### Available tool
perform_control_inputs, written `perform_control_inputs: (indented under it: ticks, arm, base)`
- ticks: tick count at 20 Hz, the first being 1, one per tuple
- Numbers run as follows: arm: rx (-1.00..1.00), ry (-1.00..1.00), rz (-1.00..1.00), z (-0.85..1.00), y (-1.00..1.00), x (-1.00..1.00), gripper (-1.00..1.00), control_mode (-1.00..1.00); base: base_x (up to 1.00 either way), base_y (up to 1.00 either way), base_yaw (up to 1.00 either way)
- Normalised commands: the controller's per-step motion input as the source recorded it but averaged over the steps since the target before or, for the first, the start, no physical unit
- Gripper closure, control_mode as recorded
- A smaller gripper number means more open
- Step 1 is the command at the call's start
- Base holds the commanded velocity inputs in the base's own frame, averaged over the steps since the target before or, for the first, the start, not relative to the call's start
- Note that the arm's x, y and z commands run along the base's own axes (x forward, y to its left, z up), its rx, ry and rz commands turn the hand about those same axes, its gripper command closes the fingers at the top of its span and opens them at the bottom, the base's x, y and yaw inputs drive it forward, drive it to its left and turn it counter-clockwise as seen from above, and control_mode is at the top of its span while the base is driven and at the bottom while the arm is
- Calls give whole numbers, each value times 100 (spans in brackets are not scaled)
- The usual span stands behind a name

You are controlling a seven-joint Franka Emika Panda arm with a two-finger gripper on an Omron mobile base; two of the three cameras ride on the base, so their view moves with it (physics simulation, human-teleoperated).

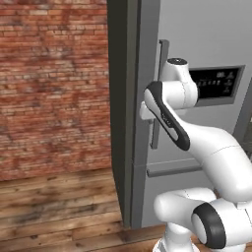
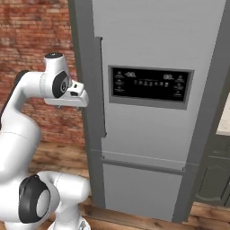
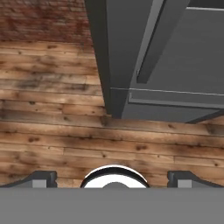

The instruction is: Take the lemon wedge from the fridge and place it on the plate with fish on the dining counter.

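Observation:
The tall grey fridge [image 1: 197, 39] [image 2: 148, 40] stands shut in front of me, with its black display panel [image 2: 150, 85] and its long vertical handle [image 2: 101, 90] [image 1: 162, 54]. My gripper [image 3: 113, 179] points down at the wooden floor beside the fridge's lower left corner [image 3: 118, 105]. Its two dark fingertips [image 3: 43, 178] stand wide apart, open, with nothing between them. The white hand [image 2: 74, 96] hangs just left of the handle, apart from it. The lemon wedge is hidden. The plate with fish and the dining counter are out of view.
A red brick wall [image 1: 49, 83] runs to the left of the fridge above a wooden plank floor [image 1: 54, 211]. At the far right a pale countertop [image 2: 223, 121] sits over a dark cabinet [image 2: 213, 179].

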Motion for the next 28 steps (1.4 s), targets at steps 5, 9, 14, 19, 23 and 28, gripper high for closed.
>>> perform_control_inputs:
  ticks: [5,9,14,19,23,28]
  arm:
    - [0,0,0,0,0,0,-100,100]
    - [0,0,0,0,0,0,-100,100]
    - [0,0,0,0,0,0,-100,100]
    - [0,-2,0,3,-4,0,-100,-100]
    - [0,-14,0,24,-12,0,-100,-100]
    - [0,-27,0,32,-24,10,-100,-100]
  base:
    - [-64,0,0]
    - [-100,0,-1]
    - [-27,-1,-2]
    - [0,-6,-1]
    - [0,0,0]
    - [0,0,0]
